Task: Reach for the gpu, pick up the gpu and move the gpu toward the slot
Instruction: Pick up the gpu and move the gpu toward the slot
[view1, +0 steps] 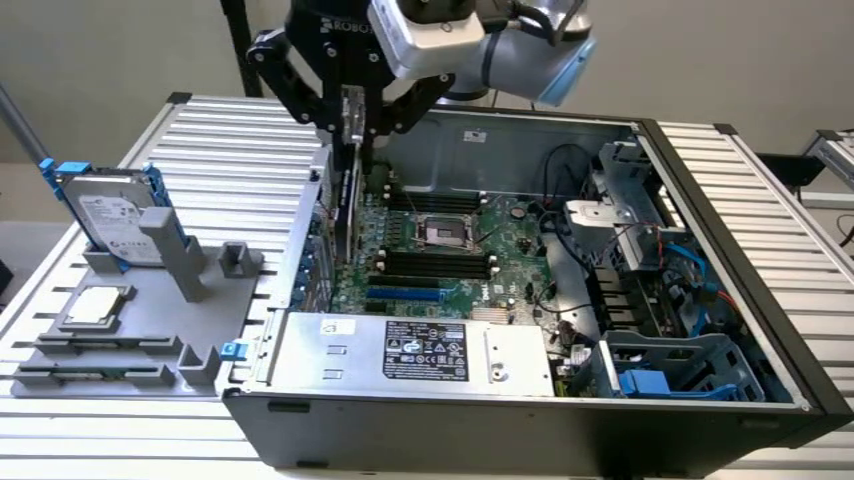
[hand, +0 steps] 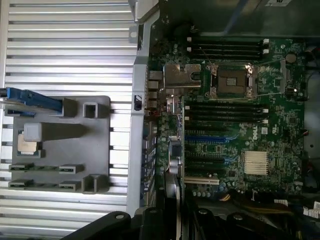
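Observation:
My gripper (view1: 354, 122) hangs over the exterior view's left side of the open computer case (view1: 534, 440), shut on the top edge of the gpu (view1: 344, 200). The gpu is a thin card held upright and edge-on, its silver bracket facing the case's left wall. Its lower end hovers above the green motherboard (view1: 454, 250), near the blue expansion slot (view1: 403, 296). In the wrist view the gpu (hand: 172, 167) runs out from between the black fingers (hand: 150, 222), beside the blue slots (hand: 205, 139) and apart from them.
A grey fixture (view1: 147, 320) on the slatted table holds a silver hard drive with blue rails (view1: 114, 215) and a square CPU chip (view1: 96, 305). Inside the case sit the power supply (view1: 414, 350), cables and a blue drive cage (view1: 667, 375).

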